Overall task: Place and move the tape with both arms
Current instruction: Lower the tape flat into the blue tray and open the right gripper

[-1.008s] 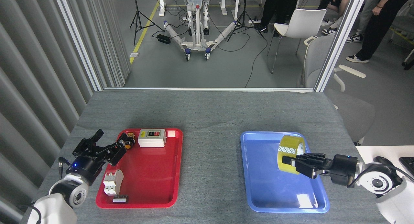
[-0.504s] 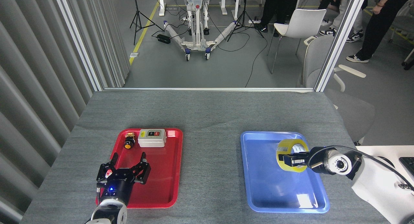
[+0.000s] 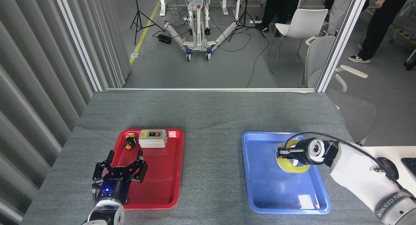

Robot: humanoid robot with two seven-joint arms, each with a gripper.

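Note:
The tape (image 3: 290, 166), a yellow translucent roll, sits low in the back right part of the blue tray (image 3: 260, 186), tilted toward lying flat. My right gripper (image 3: 282, 152) reaches in from the right with its wrist turned over the roll. Its black fingers are shut on the roll's left rim, and the wrist hides the core. My left gripper (image 3: 119, 162) hovers over the front left corner of the red tray (image 3: 169, 186). Its clawed fingers (image 3: 140, 158) are spread open and hold nothing, and a blue light glows on its wrist.
At the back of the red tray stand a white switch box (image 3: 152, 138) and a small yellow-capped push button (image 3: 129, 144). Grey tabletop lies between the two trays. Beyond the table's far edge are chairs, stands, cables and people's legs.
My right wrist has rolled over and lowered the tape toward the blue tray's floor. My left gripper swung in from the left to the red tray's front corner, then edged slightly left.

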